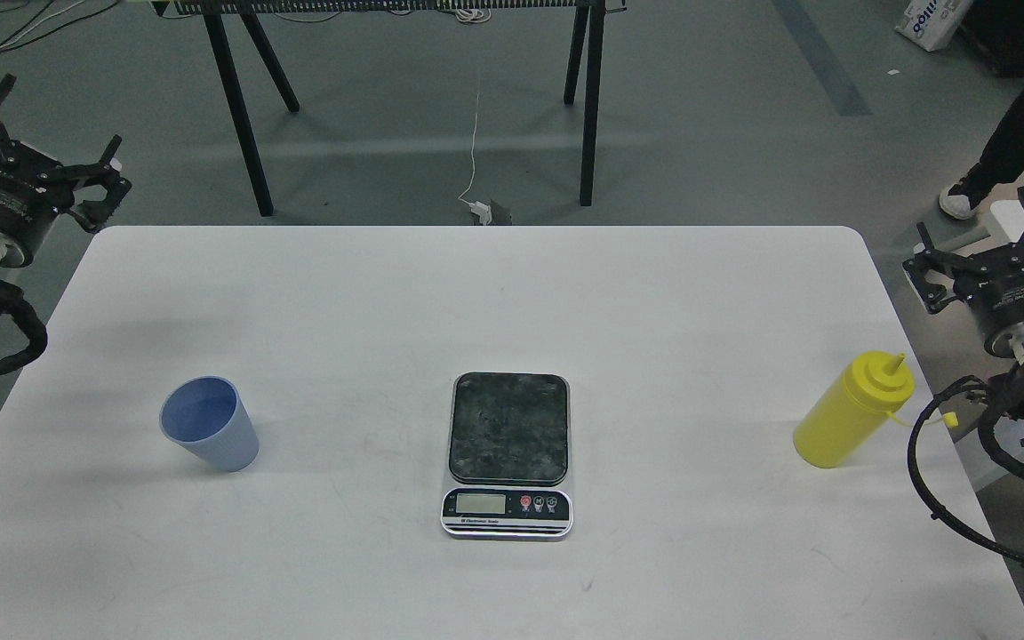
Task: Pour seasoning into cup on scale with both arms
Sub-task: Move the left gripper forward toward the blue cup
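Note:
The pale blue ribbed cup (209,436) stands upright on the left part of the white table (476,302), empty. At the centre sits the scale (508,453), its dark marbled plate bare and its display toward me. The yellow seasoning bottle (850,411) stands near the table's right edge, nozzle up, its tip cap hanging off to the right. My left gripper (54,124) hovers open beyond the table's far left corner, well away from the cup. My right gripper (974,227) is open off the right edge, behind and above the bottle, touching nothing.
A black-legged bench (245,116) stands on the floor beyond the table, with a white cable and plug (479,210) just past the far edge. A person's leg and shoe (965,196) are at the far right.

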`<state>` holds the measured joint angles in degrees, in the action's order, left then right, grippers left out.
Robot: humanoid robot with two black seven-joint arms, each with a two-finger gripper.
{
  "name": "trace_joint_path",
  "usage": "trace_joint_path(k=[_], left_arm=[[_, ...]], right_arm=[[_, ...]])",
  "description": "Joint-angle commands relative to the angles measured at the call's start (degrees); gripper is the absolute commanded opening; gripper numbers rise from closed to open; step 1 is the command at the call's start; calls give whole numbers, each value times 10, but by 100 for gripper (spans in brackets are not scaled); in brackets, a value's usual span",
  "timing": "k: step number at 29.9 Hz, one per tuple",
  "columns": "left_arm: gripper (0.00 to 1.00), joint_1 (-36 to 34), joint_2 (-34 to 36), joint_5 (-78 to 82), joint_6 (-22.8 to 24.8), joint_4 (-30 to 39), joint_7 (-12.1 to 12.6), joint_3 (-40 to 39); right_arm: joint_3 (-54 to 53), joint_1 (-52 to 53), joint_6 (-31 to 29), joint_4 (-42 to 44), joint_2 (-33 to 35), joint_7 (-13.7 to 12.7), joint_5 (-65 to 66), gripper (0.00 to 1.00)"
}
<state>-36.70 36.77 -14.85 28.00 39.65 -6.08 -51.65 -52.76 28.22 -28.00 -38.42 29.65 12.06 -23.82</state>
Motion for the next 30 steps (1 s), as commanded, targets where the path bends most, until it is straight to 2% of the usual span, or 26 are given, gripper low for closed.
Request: trace_joint_path(k=[1, 8, 13, 19, 24, 27, 30], left_arm=[[100, 0, 4, 0, 0, 0, -1, 0], [100, 8, 10, 2, 0, 14, 1, 1], [100, 34, 76, 41, 0, 94, -3, 3], [100, 61, 184, 231, 0, 233, -60, 2], [99, 63, 244, 407, 0, 291, -65, 2], [93, 66, 267, 515, 0, 330, -66, 3], [92, 80, 278, 615, 0, 365, -66, 2]], right_arm=[[2, 0, 0, -3, 1, 1, 1, 99], [5, -2, 0, -4, 10, -1, 1, 99], [6, -3, 0, -4, 13, -2, 1, 99], [3, -4, 0, -6, 12, 1, 1, 99], [1, -15, 0, -13, 13, 2, 1, 99], [0, -17, 0, -12, 13, 2, 1, 99], [0, -21, 0, -12, 13, 2, 1, 99]])
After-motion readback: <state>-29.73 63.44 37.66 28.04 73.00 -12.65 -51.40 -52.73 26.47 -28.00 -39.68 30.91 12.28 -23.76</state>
